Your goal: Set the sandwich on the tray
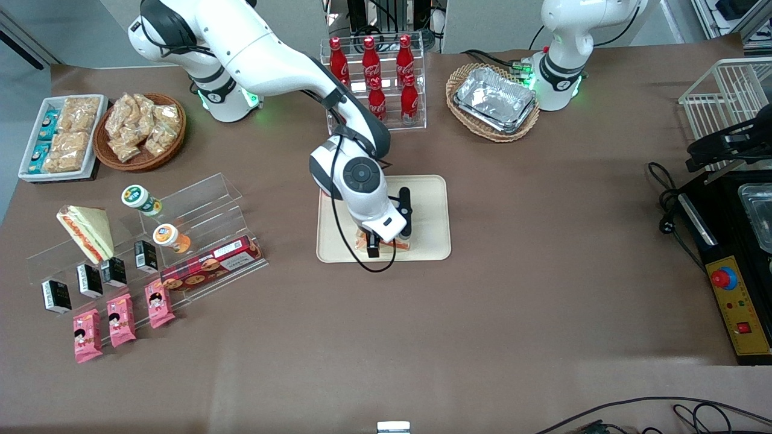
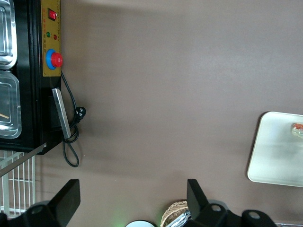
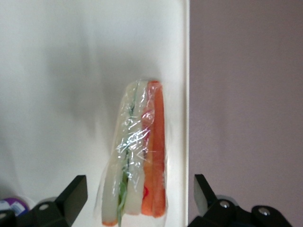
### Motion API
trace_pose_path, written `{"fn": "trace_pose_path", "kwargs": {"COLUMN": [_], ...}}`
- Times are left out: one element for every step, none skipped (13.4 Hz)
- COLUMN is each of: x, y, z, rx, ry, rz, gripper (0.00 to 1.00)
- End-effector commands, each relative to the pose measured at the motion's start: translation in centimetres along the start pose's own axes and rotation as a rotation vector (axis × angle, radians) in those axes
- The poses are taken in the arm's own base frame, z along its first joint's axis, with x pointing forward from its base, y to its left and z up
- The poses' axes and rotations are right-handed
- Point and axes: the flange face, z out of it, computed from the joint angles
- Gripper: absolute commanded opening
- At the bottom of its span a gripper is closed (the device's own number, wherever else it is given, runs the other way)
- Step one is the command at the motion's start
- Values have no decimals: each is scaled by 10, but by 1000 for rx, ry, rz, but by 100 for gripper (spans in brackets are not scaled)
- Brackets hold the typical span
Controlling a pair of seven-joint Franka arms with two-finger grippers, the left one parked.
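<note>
Your gripper (image 1: 386, 244) hangs low over the tray (image 1: 429, 199), just below the centre of the front view, at the tray's edge nearest that camera. The sandwich (image 3: 139, 153) lies on the tray directly under it, tight against the low rim, with brown table (image 3: 246, 94) right alongside. From the wrist camera the two fingers (image 3: 71, 196) stand spread wide, one on each side of the wedge, with a clear gap to the wrap; as far as you can see they grip nothing. The wedge's long axis runs away from the wrist, between the fingers rather than across them, filling edge up. I judge the placing is as good as done: lift straight up so neither finger drags the wrap. The other sandwich (image 1: 87, 232) sits on the clear stand at the left of the front view.
</note>
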Motion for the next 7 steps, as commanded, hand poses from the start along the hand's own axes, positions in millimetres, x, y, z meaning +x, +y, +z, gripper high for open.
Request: {"fn": "trace_pose_path", "kwargs": {"x": [-36, -57, -72, -90, -110, -128, -144], "y": [26, 39, 45, 53, 62, 68, 70], "z": [-54, -70, -84, -103, -120, -143, -169], "rx": [54, 78, 111, 130, 134, 134, 130], "ry": [49, 60, 75, 91, 99, 105, 109], "rz": [110, 160, 200, 243, 296, 357, 425], "gripper": [100, 100, 100, 100, 100, 100, 100]}}
